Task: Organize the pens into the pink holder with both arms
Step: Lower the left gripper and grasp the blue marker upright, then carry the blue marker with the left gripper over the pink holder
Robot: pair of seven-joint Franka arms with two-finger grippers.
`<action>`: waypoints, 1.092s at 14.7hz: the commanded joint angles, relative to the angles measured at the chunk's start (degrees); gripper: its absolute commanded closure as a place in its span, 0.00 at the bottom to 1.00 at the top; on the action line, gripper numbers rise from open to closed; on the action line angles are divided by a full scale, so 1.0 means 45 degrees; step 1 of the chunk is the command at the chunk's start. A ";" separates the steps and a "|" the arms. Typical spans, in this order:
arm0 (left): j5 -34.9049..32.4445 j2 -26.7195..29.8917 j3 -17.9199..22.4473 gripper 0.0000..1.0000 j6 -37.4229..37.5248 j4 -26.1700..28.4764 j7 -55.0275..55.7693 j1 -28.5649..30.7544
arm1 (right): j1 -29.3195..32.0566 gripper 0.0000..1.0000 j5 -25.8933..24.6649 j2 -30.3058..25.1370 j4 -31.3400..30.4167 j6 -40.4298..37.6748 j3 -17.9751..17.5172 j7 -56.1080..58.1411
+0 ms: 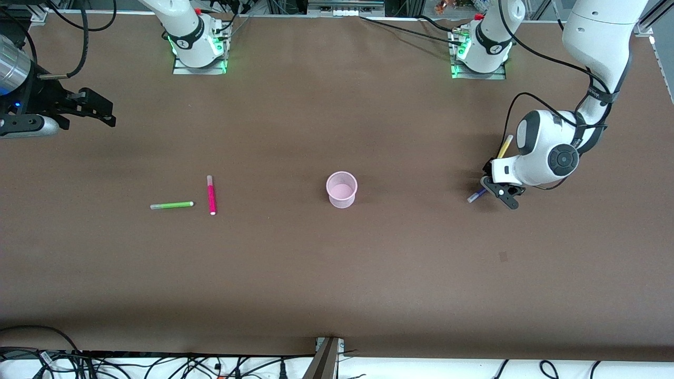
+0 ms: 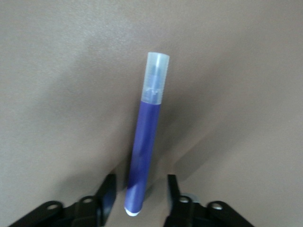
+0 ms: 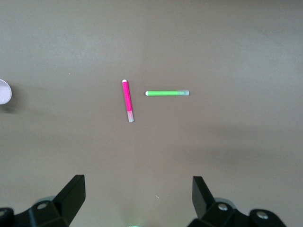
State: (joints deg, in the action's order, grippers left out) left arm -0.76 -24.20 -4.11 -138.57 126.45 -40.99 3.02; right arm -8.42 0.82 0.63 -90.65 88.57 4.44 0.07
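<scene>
The pink holder (image 1: pixel 342 189) stands upright in the middle of the table. The purple pen (image 1: pixel 477 196) lies toward the left arm's end. My left gripper (image 1: pixel 495 190) is down at the table, open, its fingers on either side of one end of the purple pen (image 2: pixel 144 151) with a gap on each side. The yellow pen (image 1: pixel 505 146) lies farther from the front camera, partly hidden by the left arm. The green pen (image 1: pixel 171 205) and magenta pen (image 1: pixel 211 195) lie toward the right arm's end. My right gripper (image 1: pixel 111 113) is open and empty, up above the table there.
The right wrist view shows the magenta pen (image 3: pixel 128 100), the green pen (image 3: pixel 166 93), an edge of the holder (image 3: pixel 4 91) and the open right gripper (image 3: pixel 137 194). The brown table (image 1: pixel 337 273) is bare nearer the front camera. Cables lie along its front edge.
</scene>
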 commanded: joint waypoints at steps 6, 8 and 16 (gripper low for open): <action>-0.0340 0.0026 -0.0044 0.94 0.0051 -0.0092 -0.0207 0.0110 | -0.0024 0.00 0.0014 0.0056 0.0300 -0.0093 -0.0030 0.0004; -0.0340 0.0415 -0.0044 0.97 0.0130 -0.0170 -0.0090 0.0052 | -0.0024 0.00 0.0014 0.0037 0.0300 -0.0112 -0.0030 0.0004; -0.0340 0.1746 -0.1896 1.00 0.6783 -0.4560 0.2093 -0.0359 | -0.0043 0.00 0.0033 0.0037 0.0300 -0.0132 -0.0030 0.0004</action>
State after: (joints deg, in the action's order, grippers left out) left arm -1.05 -15.78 -9.89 -114.31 111.20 -36.25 1.73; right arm -8.46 0.82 0.62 -90.57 88.63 4.40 0.07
